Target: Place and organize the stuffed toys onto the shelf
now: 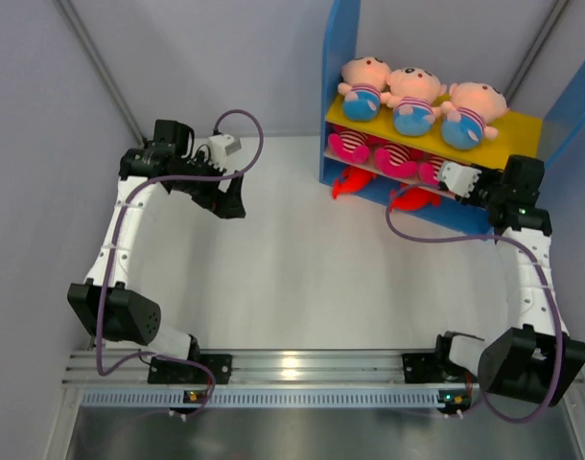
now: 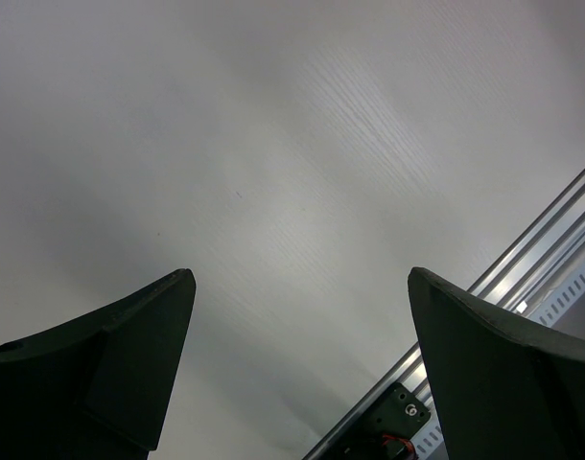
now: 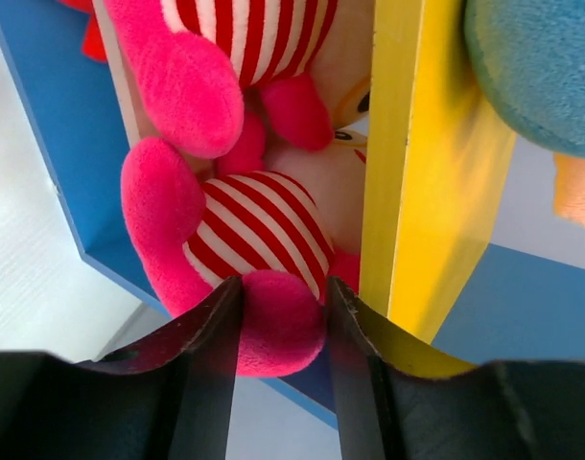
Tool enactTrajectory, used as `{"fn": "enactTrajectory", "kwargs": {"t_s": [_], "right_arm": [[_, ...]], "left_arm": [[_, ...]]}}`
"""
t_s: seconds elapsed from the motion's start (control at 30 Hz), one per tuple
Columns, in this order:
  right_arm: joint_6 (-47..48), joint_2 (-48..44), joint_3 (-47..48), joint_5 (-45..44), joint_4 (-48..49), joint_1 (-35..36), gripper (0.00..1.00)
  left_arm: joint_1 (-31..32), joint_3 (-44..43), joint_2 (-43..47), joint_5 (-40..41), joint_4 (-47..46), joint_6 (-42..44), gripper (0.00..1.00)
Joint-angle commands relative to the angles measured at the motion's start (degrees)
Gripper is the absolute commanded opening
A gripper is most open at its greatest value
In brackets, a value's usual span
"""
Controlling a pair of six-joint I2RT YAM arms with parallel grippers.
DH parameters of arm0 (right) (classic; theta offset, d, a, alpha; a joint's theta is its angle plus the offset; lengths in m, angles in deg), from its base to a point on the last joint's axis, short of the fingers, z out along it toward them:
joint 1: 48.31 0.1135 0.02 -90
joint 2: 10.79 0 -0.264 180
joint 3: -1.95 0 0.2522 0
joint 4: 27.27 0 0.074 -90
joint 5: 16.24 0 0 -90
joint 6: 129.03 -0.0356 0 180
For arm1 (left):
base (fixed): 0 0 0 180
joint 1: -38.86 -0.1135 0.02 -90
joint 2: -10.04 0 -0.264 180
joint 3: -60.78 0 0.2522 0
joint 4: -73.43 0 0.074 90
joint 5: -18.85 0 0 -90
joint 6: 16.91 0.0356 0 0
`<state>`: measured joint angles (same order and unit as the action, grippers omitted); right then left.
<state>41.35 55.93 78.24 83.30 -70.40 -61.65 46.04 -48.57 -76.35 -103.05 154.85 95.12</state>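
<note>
The shelf (image 1: 340, 86) stands at the back right. Three peach dolls (image 1: 414, 96) in blue pants lie on its yellow top board (image 1: 523, 129). Striped pink dolls (image 1: 393, 155) fill the middle board and red fish toys (image 1: 350, 180) the base. My right gripper (image 1: 465, 182) is at the middle tier's right end, opening around the pink foot (image 3: 278, 321) of a striped doll (image 3: 259, 225) beside the yellow board (image 3: 417, 172). My left gripper (image 1: 230, 203) hangs open and empty over the bare table (image 2: 273, 144), far left of the shelf.
Grey walls enclose the table on the left and back. An aluminium rail (image 1: 292, 364) with the arm bases runs along the near edge; it also shows in the left wrist view (image 2: 532, 259).
</note>
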Motion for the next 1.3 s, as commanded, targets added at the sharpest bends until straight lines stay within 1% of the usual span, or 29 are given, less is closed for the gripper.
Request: {"fn": "enactTrajectory", "kwargs": {"t_s": [0.0, 0.27, 0.37, 0.5, 0.63, 0.67, 0.73, 0.77, 0.8, 0.87, 0.93, 1.07, 1.13, 1.17, 1.2, 1.27], "right_arm": [[0.0, -2.7, -0.8, 1.0, 3.1, -0.7, 0.41], [-0.7, -5.1, -1.3, 2.6, 1.0, -0.6, 0.63], [-1.2, -6.3, -2.1, 2.9, 0.8, -0.4, 0.67], [-1.3, -7.1, -3.0, 2.8, -0.5, 0.3, 0.67], [-4.4, -9.1, -3.2, 2.7, -3.7, 2.8, 0.69], [-5.2, -9.5, -3.4, 2.8, -4.6, 3.2, 0.74], [-7.5, -10.1, -4.1, 3.1, -6.8, 4.6, 0.79], [-8.7, -10.7, -4.2, 3.2, -7.2, 5.3, 0.92], [-12.0, -11.1, -4.3, 3.9, -7.5, 6.1, 0.99], [-15.1, -12.7, -4.6, 5.8, -8.6, 8.3, 0.99], [-18.5, -14.9, -5.9, 9.9, -8.4, 10.0, 0.99], [-23.6, -18.3, -7.4, 13.1, -7.1, 13.6, 0.99], [-28.9, -19.5, -8.2, 15.8, -6.2, 17.4, 1.0], [-31.0, -19.9, -8.8, 16.7, -4.2, 18.4, 0.99], [-35.9, -20.4, -11.3, 18.4, -1.9, 20.9, 0.99], [-41.3, -22.5, -15.1, 19.9, 3.2, 23.5, 0.99]], "left_arm": [[0.0, -1.6, 0.6, -0.9, -0.7, 0.8, 0.99], [0.0, -1.4, 0.8, -1.4, -0.7, 1.0, 0.99], [0.0, -1.1, 1.0, -1.4, -0.7, 1.2, 0.99], [0.0, -1.0, 1.0, -1.6, -0.7, 1.4, 0.99], [0.0, -0.7, 1.4, -1.8, -0.7, 1.5, 0.99], [0.0, -0.6, 1.4, -2.1, -0.7, 1.8, 0.99], [0.0, -0.3, 1.4, -2.3, -0.8, 2.1, 0.99], [0.0, 0.0, 1.1, -2.3, -0.7, 2.1, 0.99], [0.0, 0.1, 1.0, -1.8, -0.8, 1.8, 0.99], [0.0, 1.0, 0.8, -1.7, -0.8, 1.7, 0.99], [0.0, 1.6, 0.8, -1.7, -0.8, 1.8, 0.99], [0.0, 2.8, 1.1, -1.2, -0.8, 1.8, 0.99], [0.0, 3.3, 1.5, -0.7, -0.8, 1.9, 0.99], [0.0, 4.4, 2.0, -0.4, -0.9, 1.8, 0.99], [0.0, 5.2, 2.4, 0.2, -1.7, 1.8, 0.99], [0.0, 8.3, 4.0, 2.3, -3.1, 1.4, 0.99]]}}
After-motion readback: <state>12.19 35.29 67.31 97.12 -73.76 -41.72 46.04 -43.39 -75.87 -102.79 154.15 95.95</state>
